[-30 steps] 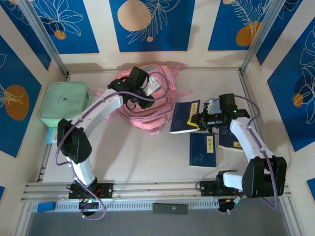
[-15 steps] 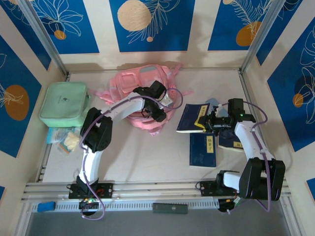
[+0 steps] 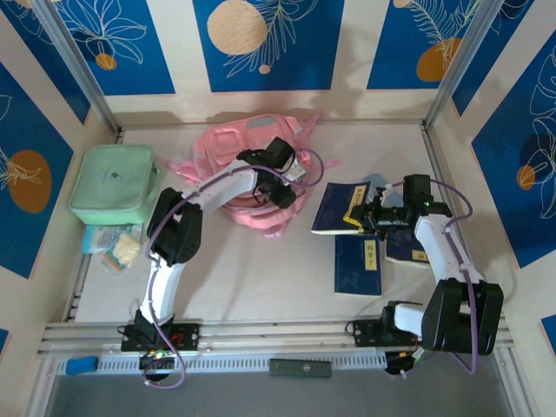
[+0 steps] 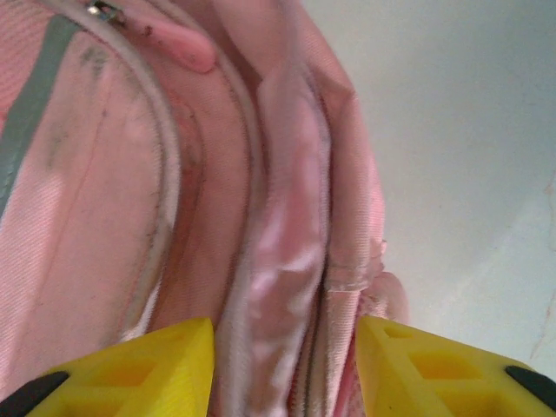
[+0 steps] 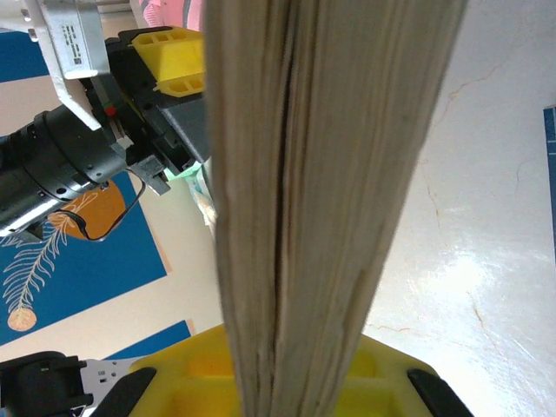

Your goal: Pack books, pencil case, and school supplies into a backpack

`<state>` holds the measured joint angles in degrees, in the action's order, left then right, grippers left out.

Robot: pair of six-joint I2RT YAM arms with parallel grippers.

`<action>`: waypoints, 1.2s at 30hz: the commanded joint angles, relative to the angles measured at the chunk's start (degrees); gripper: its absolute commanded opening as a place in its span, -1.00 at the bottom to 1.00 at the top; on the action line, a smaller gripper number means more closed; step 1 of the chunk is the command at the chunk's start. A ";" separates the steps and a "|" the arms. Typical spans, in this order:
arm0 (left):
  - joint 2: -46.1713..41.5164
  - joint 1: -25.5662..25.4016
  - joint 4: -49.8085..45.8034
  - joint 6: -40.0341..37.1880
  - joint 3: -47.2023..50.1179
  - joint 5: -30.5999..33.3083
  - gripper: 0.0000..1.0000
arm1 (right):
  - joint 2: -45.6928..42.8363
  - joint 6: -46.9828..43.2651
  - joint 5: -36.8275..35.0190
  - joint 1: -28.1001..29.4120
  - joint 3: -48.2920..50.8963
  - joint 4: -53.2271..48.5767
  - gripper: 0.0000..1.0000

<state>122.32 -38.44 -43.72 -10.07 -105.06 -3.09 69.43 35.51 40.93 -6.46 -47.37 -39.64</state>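
Observation:
The pink backpack [image 3: 248, 165] lies at the back centre of the table. My left gripper [image 3: 287, 193] is at its right edge, and in the left wrist view its yellow fingers [image 4: 156, 365] stand apart, open, on either side of a fold of the backpack's fabric [image 4: 287, 261]. My right gripper [image 3: 369, 215] is shut on a navy book [image 3: 337, 207] with a yellow label, held tilted off the table; the right wrist view shows that book's page edge [image 5: 313, 174] running up from the jaws. A second book [image 3: 358, 265] lies flat in front. A pale grey-blue shape [image 3: 380, 182] behind the right gripper may be the pencil case, mostly hidden.
A third navy book [image 3: 404, 252] lies under the right forearm. A mint green square bag [image 3: 113, 182] sits at the left, with small packets [image 3: 117, 248] in front of it. Blue patterned walls and metal posts close in the table on three sides.
My left gripper has swung from the backpack's top to its right edge, and its fingers have spread. The right gripper has drawn the held book slightly right, away from the backpack.

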 commanded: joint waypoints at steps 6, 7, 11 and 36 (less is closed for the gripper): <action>0.04 1.08 0.37 1.74 0.17 -1.62 -0.01 | -0.61 -1.15 2.90 -0.28 0.69 0.76 -1.00; 0.58 1.07 -0.32 1.59 -0.06 -3.00 -0.05 | -0.52 -1.12 3.01 -0.31 0.79 0.87 -1.00; 1.58 1.04 -0.05 1.63 0.42 -4.69 -0.31 | -0.52 -1.09 2.82 -0.30 0.97 0.95 -1.00; -19.27 -1.55 2.84 3.61 -0.71 1.85 -1.00 | 8.81 7.77 -0.53 19.19 -5.91 13.27 -1.00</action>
<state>106.67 -38.41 -42.83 -7.73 -104.66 -1.87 75.00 39.48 40.64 9.87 -50.22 -33.58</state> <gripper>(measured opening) 0.065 0.112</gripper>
